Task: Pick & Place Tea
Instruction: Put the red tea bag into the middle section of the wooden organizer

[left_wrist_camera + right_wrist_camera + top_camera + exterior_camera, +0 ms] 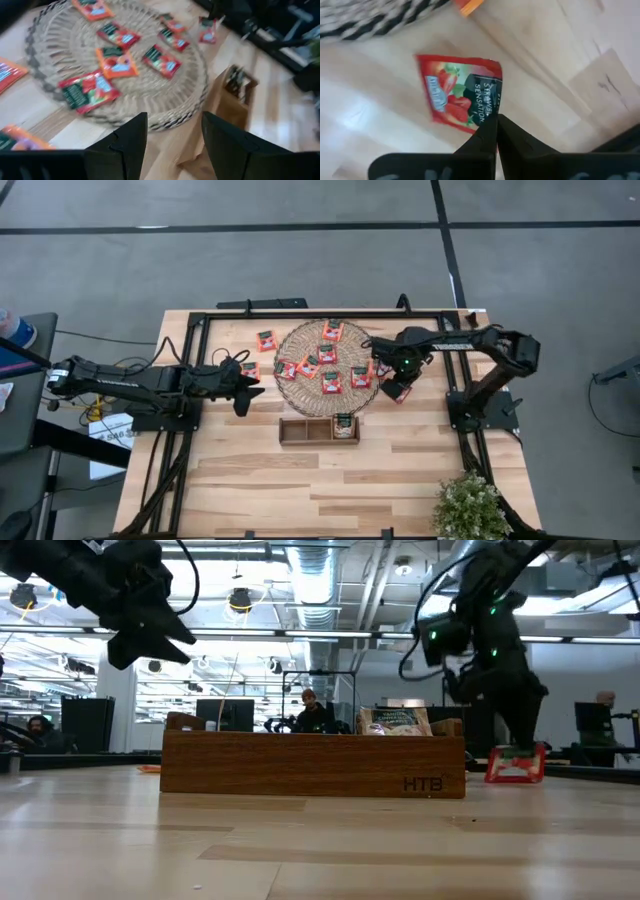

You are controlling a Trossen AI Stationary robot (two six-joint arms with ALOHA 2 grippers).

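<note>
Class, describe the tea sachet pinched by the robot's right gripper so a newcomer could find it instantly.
Start at the round woven mat. Just off its right edge, the right gripper is shut on a red strawberry sachet by its corner. Unlike its neighbours, it is off the mat.

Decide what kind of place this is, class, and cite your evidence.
Probably a robotics lab or workshop: two robot arms clamped to a wooden table, exposed ceiling ducts, and people at monitors behind.
</note>
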